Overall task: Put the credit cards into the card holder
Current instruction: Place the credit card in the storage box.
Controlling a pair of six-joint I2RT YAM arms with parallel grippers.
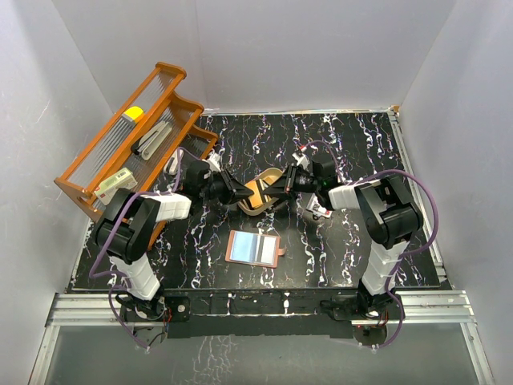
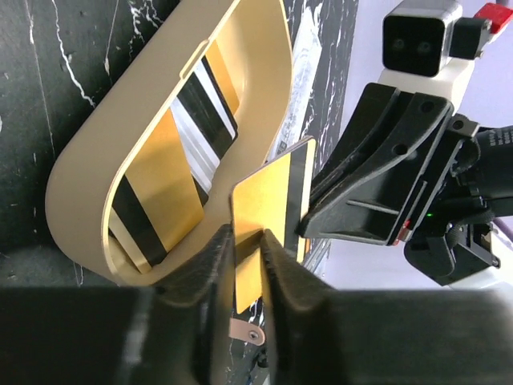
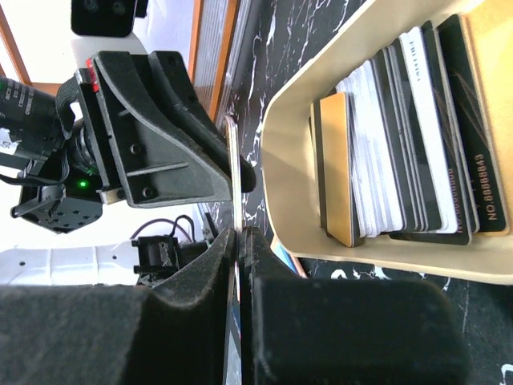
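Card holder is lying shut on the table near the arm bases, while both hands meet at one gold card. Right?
Not quite: the card holder lies open, pale inner pockets facing up, as the top external view shows. The rest stands.

Two grippers, the left gripper (image 2: pixel 244 239) and the right gripper (image 3: pixel 238 233), pinch one gold credit card (image 2: pixel 272 188) between them. Just below their fingertips sits one tan oval tray (image 2: pixel 68 192) holding a tight row of credit cards (image 3: pixel 385 128) on edge, roughly ten, too packed to count exactly. One white card (image 1: pixel 321 210) lies under the arm behind the right gripper. One open reddish-brown card holder (image 1: pixel 253 248) lies near both grippers, toward the bases. One orange wire rack (image 1: pixel 120 148) behind the left gripper carries four things: one yellow item (image 1: pixel 132 114), one grey item (image 1: pixel 152 140), one cream box (image 1: pixel 112 184), one whitish item.
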